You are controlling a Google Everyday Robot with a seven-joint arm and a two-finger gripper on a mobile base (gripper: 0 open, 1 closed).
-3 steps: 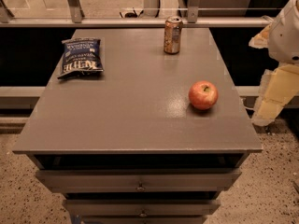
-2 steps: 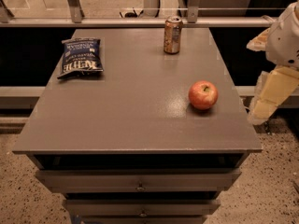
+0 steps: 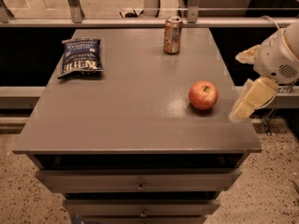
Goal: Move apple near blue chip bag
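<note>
1. The round red apple with a yellowish patch [image 3: 203, 95] sits on the right half of the grey flat-topped bench [image 3: 131, 111], near its right edge, free on all sides.
2. Handling, judged: firm, smooth waxy skin, moderate weight. It is likely to roll if nudged and to bruise if squeezed hard. Best hold is across the widest part, at mid-height, with the pads on opposite sides.
3. The pale cream two-finger tool [image 3: 246, 101] hangs just off the bench's right edge, beside the apple and not touching it. It is fully open. It holds nothing.
4. The dark navy crinkled blue chip bag with white lettering [image 3: 81, 57] lies flat at the far left, well apart from the apple. Judged light, soft and easily shoved.
5. The brownish-orange metal drink can [image 3: 173, 28] stands upright at the far edge, between the two but further back.
6. Count: apple 1, bag 1, can 1, tool 1. Two grey drawer fronts [image 3: 140, 178] are visible below the bench.
</note>
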